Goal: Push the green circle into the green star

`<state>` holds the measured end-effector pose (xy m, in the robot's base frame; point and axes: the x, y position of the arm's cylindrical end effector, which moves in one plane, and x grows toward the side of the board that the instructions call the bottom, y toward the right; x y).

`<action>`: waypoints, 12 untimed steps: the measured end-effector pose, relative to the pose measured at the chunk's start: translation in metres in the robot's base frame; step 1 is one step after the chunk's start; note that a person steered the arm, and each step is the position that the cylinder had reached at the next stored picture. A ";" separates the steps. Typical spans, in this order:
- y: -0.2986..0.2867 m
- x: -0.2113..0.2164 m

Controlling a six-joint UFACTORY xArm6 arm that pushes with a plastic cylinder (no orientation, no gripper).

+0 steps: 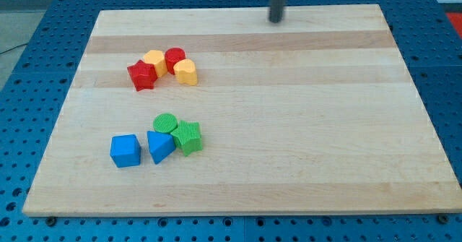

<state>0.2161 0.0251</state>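
Circle: we judge it light, rigid, slides easily; touches star's upper left.
Our tip: bare, holding nothing, well above-right of star.
Push point: circle's upper-left side.

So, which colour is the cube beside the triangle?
Blue cube, clearest in the camera view.

A rectangular board of pale wood planks, its grain running from the view's left to the view's right in lighter and slightly darker bands, fills most of the view. It rests on a blue perforated metal surface with a regular grid of small holes, visible along the view's left, right and bottom edges. A strip of lighter grey floor shows at the view's top left. Lighting is even and diffuse, with only soft shadows
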 end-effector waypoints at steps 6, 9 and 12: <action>-0.269 0.263; -0.248 0.272; -0.176 0.276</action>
<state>0.4923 -0.1512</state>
